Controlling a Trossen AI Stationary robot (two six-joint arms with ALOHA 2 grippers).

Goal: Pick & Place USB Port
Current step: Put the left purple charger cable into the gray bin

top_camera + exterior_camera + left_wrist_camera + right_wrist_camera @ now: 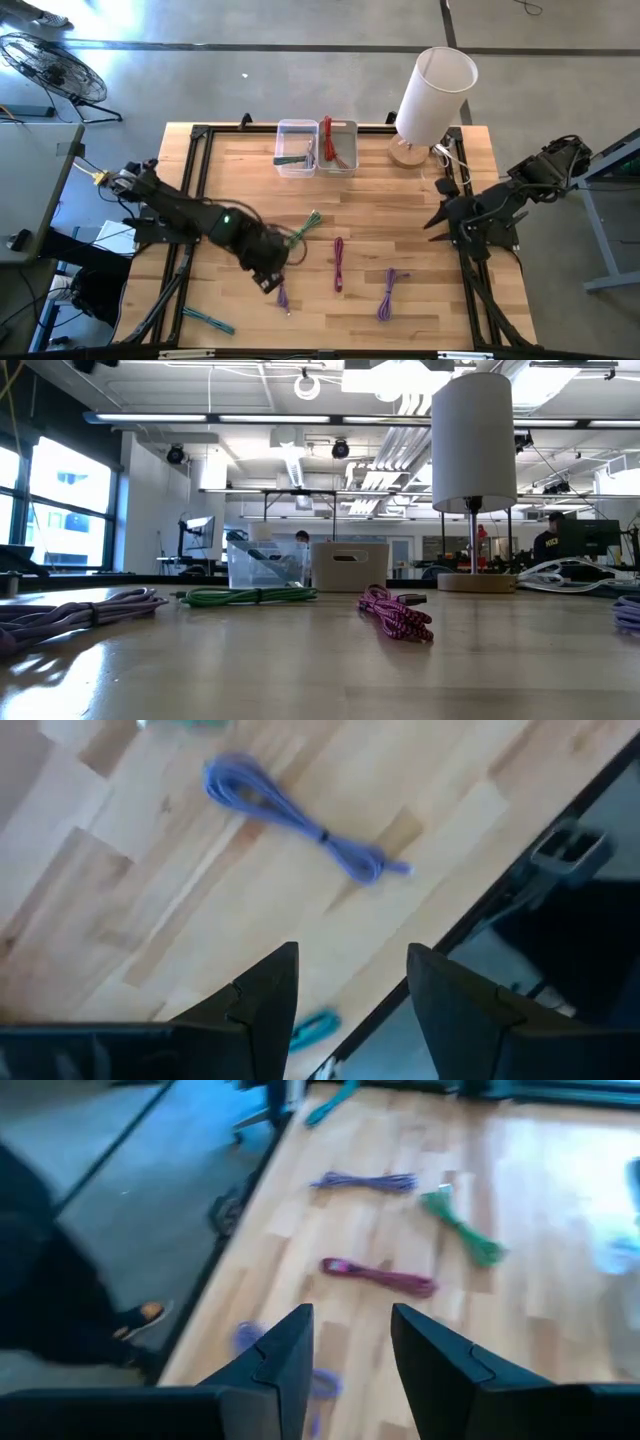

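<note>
One open left end effector [272, 283] hovers by a limp, light purple bundled cable [282, 296]; grasping mid-bundle looks best.

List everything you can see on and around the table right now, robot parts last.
Purple bundled cable: one, near edge, just beside the left gripper.
Second purple bundled cable: one, near edge, right of centre.
Magenta bundled cable: one, table centre.
Green bundled cable: one, left of centre.
Teal bundled cable: one, near-left corner.
Clear plastic bin: one, far edge, holding cables.
Opaque bin: one, beside it, holding a red cable.
White-shaded lamp on a wooden base: one, far-right corner.
Wooden table: one, light butcher-block, black frame.
Left gripper: open, low over the table's left half.
Right gripper: open, at the right edge.
</note>
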